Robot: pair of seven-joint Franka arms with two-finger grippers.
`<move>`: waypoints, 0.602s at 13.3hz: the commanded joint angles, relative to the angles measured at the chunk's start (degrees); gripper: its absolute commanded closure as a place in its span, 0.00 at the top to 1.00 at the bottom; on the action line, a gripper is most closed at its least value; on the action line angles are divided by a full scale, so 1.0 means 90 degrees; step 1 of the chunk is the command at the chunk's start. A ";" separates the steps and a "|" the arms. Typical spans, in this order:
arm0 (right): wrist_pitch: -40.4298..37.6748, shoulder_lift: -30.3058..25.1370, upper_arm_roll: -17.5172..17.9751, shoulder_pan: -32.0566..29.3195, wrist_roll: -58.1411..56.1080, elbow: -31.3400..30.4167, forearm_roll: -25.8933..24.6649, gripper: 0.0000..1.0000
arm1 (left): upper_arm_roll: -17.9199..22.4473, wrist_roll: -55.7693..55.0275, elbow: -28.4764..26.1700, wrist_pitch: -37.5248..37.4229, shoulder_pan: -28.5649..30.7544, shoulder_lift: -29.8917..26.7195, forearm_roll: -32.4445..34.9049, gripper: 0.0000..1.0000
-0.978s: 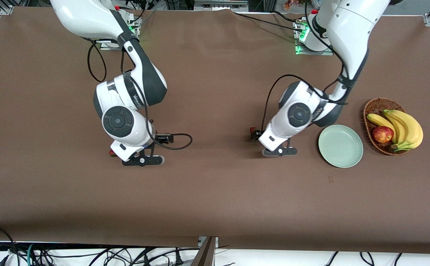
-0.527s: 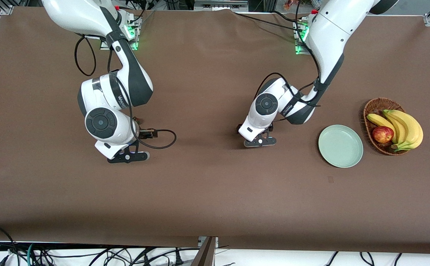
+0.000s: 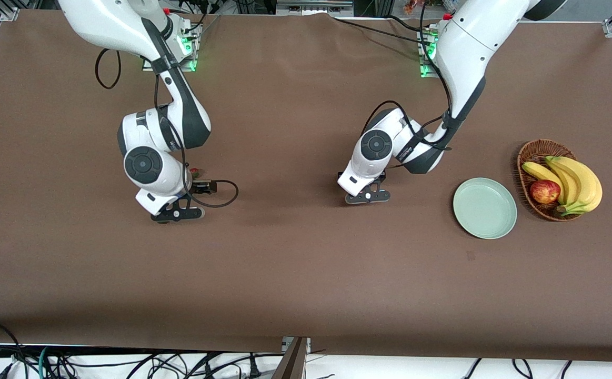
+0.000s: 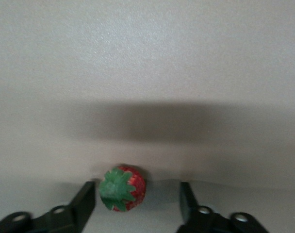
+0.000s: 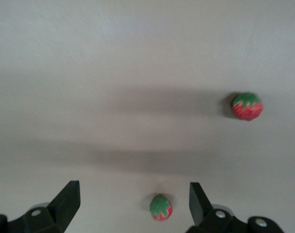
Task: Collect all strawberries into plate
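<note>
Table (image 3: 295,273): brown cloth; nothing on it has moved in the last second except the arms.
Basket (image 3: 534,150): wicker, with bananas (image 3: 579,181) and an apple (image 3: 544,191), at the left arm's end of the table, unchanged.
Plate (image 3: 484,208): just beside the basket, toward the table's middle, and no berry lies in it, so the collecting is judged to be at its beginning.
Left arm: it has shifted from near the plate toward the table's middle and come lower.
Right arm: it has also shifted, toward its own end of the table and a little farther from the front camera.
Left gripper (image 4: 138,204): low over the cloth, a strawberry (image 4: 122,189) between the fingers (image 4: 84,201); the fingers have begun to close but a gap shows on one side, so nothing is gripped yet.
Right gripper (image 5: 133,204): jaws wide apart, holding nothing, hanging over a second strawberry (image 5: 161,208); a third strawberry (image 5: 247,106) lies well apart from it on the cloth.
Meaning for the task: both arms now stand lined up on a berry; the left one seems about to take its berry first, and its way to the plate is short.
</note>
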 commanded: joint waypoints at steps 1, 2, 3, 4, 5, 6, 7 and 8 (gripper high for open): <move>0.1249 -0.0385 -0.0013 0.0004 -0.0126 -0.1390 0.0073 0.99 | -0.0086 -0.0170 -0.0288 0.0070 0.0096 -0.0242 0.0201 0.18; 0.1271 -0.0268 -0.0013 -0.0006 -0.0125 -0.1401 0.0073 0.99 | -0.0086 -0.0160 -0.0288 0.0070 0.0116 -0.0242 0.0201 0.08; 0.1252 -0.0219 -0.0013 -0.0045 -0.0125 -0.1421 0.0073 0.99 | -0.0086 -0.0121 -0.0288 0.0060 0.0126 -0.0271 0.0201 0.01; 0.1252 -0.0218 -0.0013 -0.0103 -0.0135 -0.1527 0.0073 0.99 | -0.0086 -0.0063 -0.0278 0.0060 0.0164 -0.0300 0.0201 0.00; 0.1252 -0.0238 -0.0013 -0.0113 -0.0145 -0.1616 0.0073 0.99 | -0.0086 0.0150 -0.0259 0.0041 0.0348 -0.0455 0.0201 0.00; 0.1223 -0.0248 -0.0013 -0.0123 -0.0184 -0.1703 0.0073 0.99 | -0.0086 0.0713 -0.0259 -0.0037 0.0582 -0.0669 0.0114 0.00; 0.1193 -0.0248 -0.0013 -0.0172 -0.0194 -0.1782 0.0073 0.99 | -0.0076 0.1337 -0.0268 -0.0211 0.0846 -0.0894 0.0065 0.00; 0.1193 -0.0248 -0.0013 -0.0201 -0.0262 -0.1850 0.0073 0.98 | -0.0038 0.1972 -0.0268 -0.0542 0.1071 -0.1099 -0.0023 0.00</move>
